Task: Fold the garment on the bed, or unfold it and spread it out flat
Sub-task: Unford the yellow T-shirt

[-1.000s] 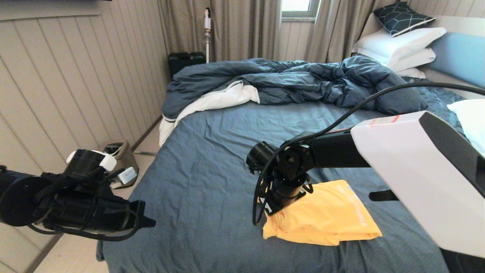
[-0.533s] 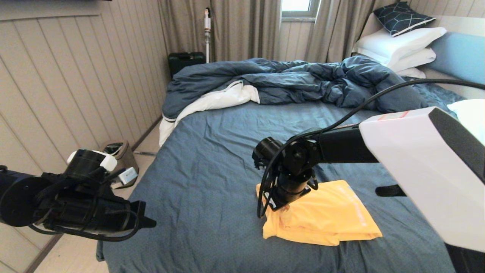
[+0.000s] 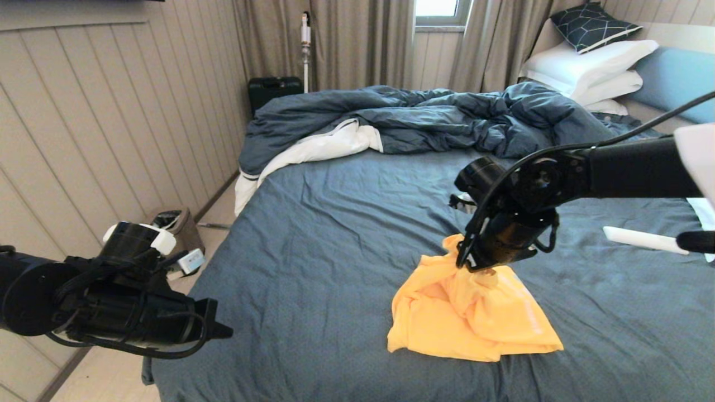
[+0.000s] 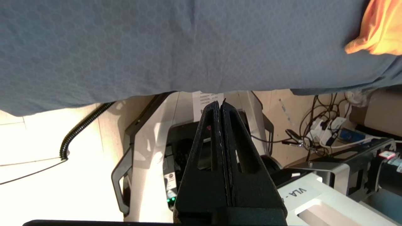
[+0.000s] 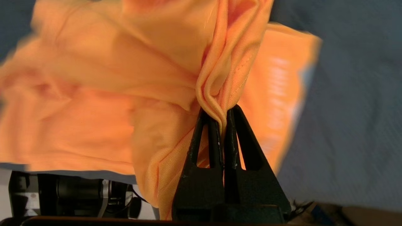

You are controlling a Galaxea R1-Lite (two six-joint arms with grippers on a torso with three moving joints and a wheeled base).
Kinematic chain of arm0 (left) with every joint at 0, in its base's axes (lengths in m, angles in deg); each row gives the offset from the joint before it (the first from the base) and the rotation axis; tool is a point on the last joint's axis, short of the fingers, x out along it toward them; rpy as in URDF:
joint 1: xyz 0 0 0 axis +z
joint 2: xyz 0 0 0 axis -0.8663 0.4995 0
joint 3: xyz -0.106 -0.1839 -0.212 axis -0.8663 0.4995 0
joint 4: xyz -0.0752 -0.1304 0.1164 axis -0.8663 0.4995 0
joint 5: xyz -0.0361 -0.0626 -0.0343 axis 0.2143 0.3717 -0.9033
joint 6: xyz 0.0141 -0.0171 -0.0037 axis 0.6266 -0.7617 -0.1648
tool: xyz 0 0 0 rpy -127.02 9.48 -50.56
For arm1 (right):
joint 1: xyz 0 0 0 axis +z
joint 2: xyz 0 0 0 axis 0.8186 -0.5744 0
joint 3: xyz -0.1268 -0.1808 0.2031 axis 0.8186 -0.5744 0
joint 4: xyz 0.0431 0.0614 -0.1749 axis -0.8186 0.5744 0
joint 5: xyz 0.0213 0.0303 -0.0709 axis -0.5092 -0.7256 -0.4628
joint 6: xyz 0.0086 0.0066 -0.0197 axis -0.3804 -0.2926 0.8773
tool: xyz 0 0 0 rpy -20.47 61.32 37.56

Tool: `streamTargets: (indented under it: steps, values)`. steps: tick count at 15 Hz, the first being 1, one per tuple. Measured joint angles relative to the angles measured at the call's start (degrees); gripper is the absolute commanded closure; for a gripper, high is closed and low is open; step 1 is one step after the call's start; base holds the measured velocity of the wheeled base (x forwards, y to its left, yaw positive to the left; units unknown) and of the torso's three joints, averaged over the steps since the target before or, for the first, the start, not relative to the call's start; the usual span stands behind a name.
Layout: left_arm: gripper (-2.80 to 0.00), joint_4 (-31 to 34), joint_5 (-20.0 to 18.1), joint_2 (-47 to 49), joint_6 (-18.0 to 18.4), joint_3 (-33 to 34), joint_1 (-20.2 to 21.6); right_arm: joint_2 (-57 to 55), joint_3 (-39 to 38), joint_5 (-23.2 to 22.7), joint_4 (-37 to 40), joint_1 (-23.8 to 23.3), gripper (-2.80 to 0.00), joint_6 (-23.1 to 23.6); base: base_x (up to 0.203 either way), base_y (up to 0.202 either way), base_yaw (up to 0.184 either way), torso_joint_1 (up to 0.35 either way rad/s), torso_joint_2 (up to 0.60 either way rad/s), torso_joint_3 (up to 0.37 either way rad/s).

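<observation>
Garment: the yellow T-shirt [image 3: 475, 315] lies low and right of centre in the head view, on the near part of the bed [image 3: 313, 251]. A second ago it was a flat folded packet; now its upper edge is pulled up into a peak and the top layers hang in loose folds, while the lower edge rests on the sheet.

Pale print: a faint strip of lettering shows along the right side of the T-shirt, in the head view and the right wrist view alike.

Right claw: the right claw [image 3: 485, 269] is clenched on a bunched ridge of the T-shirt's fabric, seen pinched between the fingers in the right wrist view [image 5: 223, 117]. A second ago it stood over the packet's left end; it has since closed, risen and swung toward the right of the frame.

Left claw: the left claw [image 4: 220, 105] is closed on nothing, parked off the bed's near left corner, lower left in the head view.

Meaning: judging from the lifted layers, the packet is being opened, so the step in hand looks like unfolding, only just begun.

Surroundings: the rumpled blue duvet [image 3: 435, 120] and white pillows [image 3: 586, 70] lie well apart, toward the top of the frame.
</observation>
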Motion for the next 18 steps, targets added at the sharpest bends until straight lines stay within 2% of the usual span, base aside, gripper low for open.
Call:
streamTargets:
  steps: [4,7,13,15,18]
  values:
    - [0.0,-0.03,-0.02,0.05,0.0,0.38,-0.74,4.21,-4.22,-3.58,-0.3,-11.85,0.0,2.86,0.0,0.0,0.0,0.0,0.0,0.0]
    - [0.0,-0.03,-0.11,0.05,0.0,0.51,-1.12,5.42,-5.52,-6.25,-0.38,-17.62,0.0,4.9,0.0,0.0,0.0,0.0,0.0,0.0]
    - [0.0,0.04,-0.9,0.02,0.35,0.12,-2.07,5.5,-4.74,-6.75,-2.08,-17.32,0.0,5.01,0.0,0.0,0.0,0.0,0.0,0.0]
    - [0.0,0.05,-1.24,-0.45,0.88,-1.63,-4.37,5.35,-3.01,-6.83,-2.04,-16.47,0.0,5.01,0.0,0.0,0.0,0.0,0.0,0.0]
    - [0.0,0.49,-0.74,-1.93,1.01,-5.57,-10.35,4.6,0.97,-6.97,-1.67,-13.45,0.0,4.7,0.0,0.0,0.0,0.0,0.0,0.0]
